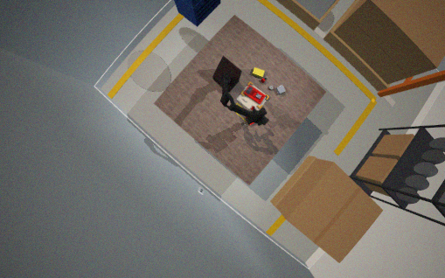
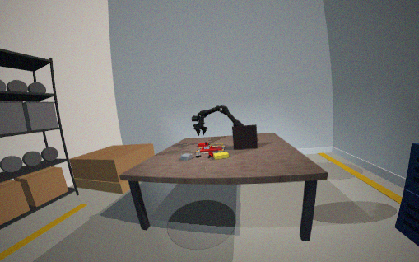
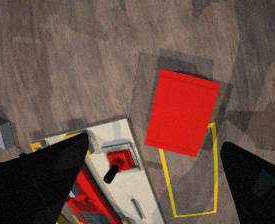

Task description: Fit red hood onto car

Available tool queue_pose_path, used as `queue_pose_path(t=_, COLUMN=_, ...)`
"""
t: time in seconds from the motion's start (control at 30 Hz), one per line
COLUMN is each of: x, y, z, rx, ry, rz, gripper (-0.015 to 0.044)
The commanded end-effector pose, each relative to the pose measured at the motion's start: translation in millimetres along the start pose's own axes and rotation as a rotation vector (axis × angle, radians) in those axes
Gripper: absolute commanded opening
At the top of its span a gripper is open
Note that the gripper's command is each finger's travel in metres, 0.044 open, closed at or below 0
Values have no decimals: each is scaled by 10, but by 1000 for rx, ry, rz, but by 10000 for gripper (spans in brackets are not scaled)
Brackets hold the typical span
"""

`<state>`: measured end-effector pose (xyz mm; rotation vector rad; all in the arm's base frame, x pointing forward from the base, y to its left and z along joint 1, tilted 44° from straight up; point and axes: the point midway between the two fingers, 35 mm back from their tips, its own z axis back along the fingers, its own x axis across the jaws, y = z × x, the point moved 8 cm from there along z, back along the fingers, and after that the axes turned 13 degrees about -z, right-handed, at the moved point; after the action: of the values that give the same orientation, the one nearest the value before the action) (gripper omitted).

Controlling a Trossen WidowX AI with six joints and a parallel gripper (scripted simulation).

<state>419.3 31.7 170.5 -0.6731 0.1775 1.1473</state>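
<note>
The red hood lies on the table beside the jig, its flat roof up; its corner holes do not show. In the top view the arm hides most of it. The red chassis sits in the cream jig, with the engine block on it. The pegs are too small to make out. My gripper is open and empty, pointing down high above the table. In the wrist view the hood appears between and beyond the fingertips, nearer the right one.
A yellow outline lies beside the jig, against the hood in view. A red clamp with a black handle stands on the jig. Beyond the jig are a yellow block, a grey block and a small red part.
</note>
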Motion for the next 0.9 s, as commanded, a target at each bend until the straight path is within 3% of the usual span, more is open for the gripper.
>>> queue_pose_path(t=0.0, x=-89, y=-32, z=-316, rx=18, ry=170, rz=-134, gripper=440)
queue_pose_path(t=0.87, x=-90, y=-15, z=-444, rx=18, ry=170, rz=-134, gripper=440)
